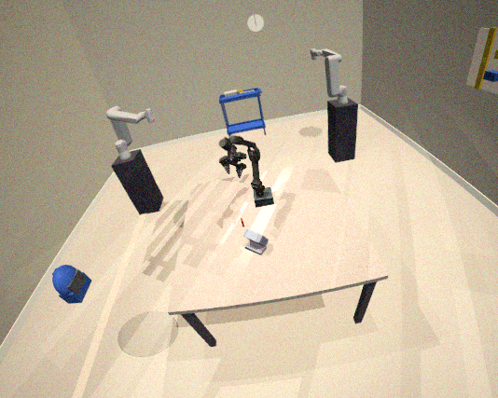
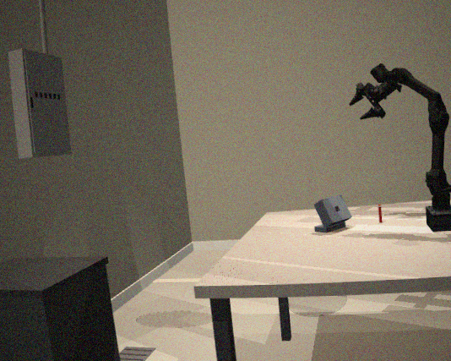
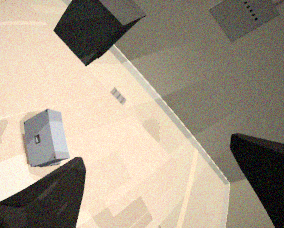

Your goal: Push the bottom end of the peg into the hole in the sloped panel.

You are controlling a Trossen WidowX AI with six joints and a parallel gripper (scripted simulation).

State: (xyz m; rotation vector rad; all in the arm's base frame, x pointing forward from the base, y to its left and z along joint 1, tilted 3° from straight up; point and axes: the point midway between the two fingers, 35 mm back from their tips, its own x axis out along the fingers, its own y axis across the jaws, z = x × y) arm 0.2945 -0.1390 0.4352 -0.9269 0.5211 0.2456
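Note:
A thin red peg (image 1: 242, 222) (image 2: 380, 214) stands upright on the table, between the arm's base and the sloped panel. The grey-blue sloped panel (image 1: 255, 237) (image 2: 334, 210) (image 3: 51, 134) stands on a small foot; its face has one small dark hole, which looks square in the wrist view. My gripper (image 1: 233, 172) (image 2: 355, 112) (image 3: 159, 154) is open and empty, high above the table. The panel shows beside one fingertip in the wrist view, far below it. The peg is not seen in the wrist view.
The table (image 1: 310, 253) (image 2: 323, 259) carries the arm's black base (image 1: 263, 198) (image 2: 446, 218) behind the peg. Beyond the table are two grey arms on dark pedestals (image 1: 139, 183) (image 1: 342, 131), a blue cart (image 1: 245, 126) and a blue helmet (image 1: 67, 281).

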